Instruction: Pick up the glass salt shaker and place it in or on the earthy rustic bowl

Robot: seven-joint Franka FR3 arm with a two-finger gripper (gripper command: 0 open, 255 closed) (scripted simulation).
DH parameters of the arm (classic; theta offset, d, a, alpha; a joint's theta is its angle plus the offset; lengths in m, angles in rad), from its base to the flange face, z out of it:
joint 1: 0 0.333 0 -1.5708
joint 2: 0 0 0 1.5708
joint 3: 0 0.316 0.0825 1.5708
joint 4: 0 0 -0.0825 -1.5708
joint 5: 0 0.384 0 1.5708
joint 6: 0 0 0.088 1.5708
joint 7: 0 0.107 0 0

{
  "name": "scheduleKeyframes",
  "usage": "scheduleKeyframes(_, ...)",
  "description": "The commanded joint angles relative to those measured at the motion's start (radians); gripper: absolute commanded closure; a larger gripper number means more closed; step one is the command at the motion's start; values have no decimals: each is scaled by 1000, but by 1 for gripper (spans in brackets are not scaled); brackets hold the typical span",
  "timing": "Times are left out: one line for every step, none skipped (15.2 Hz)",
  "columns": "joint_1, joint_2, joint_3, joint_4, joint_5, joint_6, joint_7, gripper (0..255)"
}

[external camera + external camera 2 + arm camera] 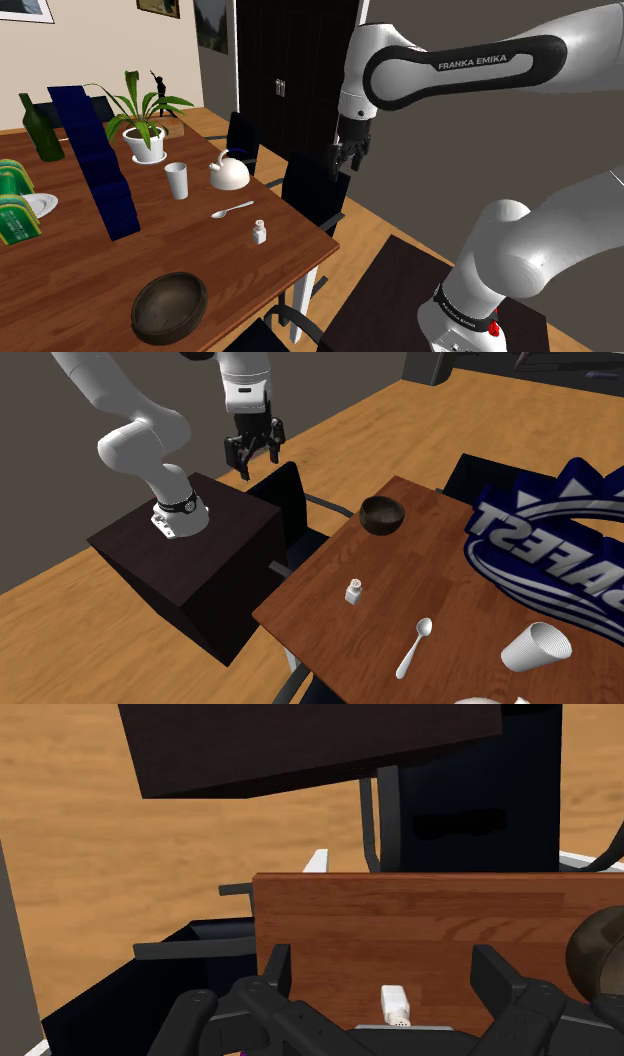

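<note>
Gripper [348, 160] [253, 452] [383, 966] open and empty, raised above dark chair [315, 195] [280, 502] off wooden table [80, 270] [450, 582] edge, well apart from small white salt shaker [259, 233] [353, 591] [396, 1004] upright near table corner, dark brown bowl [170, 307] [382, 515] [598, 949] farther along same edge, spoon [232, 210] [414, 647] near shaker's other side.

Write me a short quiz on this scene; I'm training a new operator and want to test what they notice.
1. True or false: the gripper is shut on the shaker.
2. Which lies nearest the shaker? A. spoon B. bottle C. plant
3. Is the bowl empty or filled?

Key:
1. False. The gripper is open and hangs in the air off the table edge, while the shaker stands on the table.
2. A
3. Empty
</note>
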Motion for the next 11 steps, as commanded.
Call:
scheduleKeyframes(0, 63, 13, -6, -5, 76, 14, 0)
scheduleKeyframes(-1, 93, 18, -8, -8, 112, 21, 0)
scheduleKeyframes(-1, 125, 24, -9, -12, 147, 28, 0)
scheduleKeyframes(-2, 158, 30, -9, -16, 181, 36, 0)
scheduleKeyframes(-3, 191, 36, -7, -22, 215, 44, 0)
scheduleKeyframes(-4, 226, 41, -3, -28, 249, 52, 0)
scheduleKeyframes(-6, 261, 47, 2, -35, 281, 62, 0)
scheduleKeyframes(-8, 297, 52, 9, -43, 313, 71, 0)
scheduleKeyframes(-9, 334, 57, 17, -52, 343, 82, 0)
scheduleKeyframes(-11, 371, 62, 26, -62, 373, 93, 0)
scheduleKeyframes(-12, 409, 66, 38, -73, 401, 105, 0)
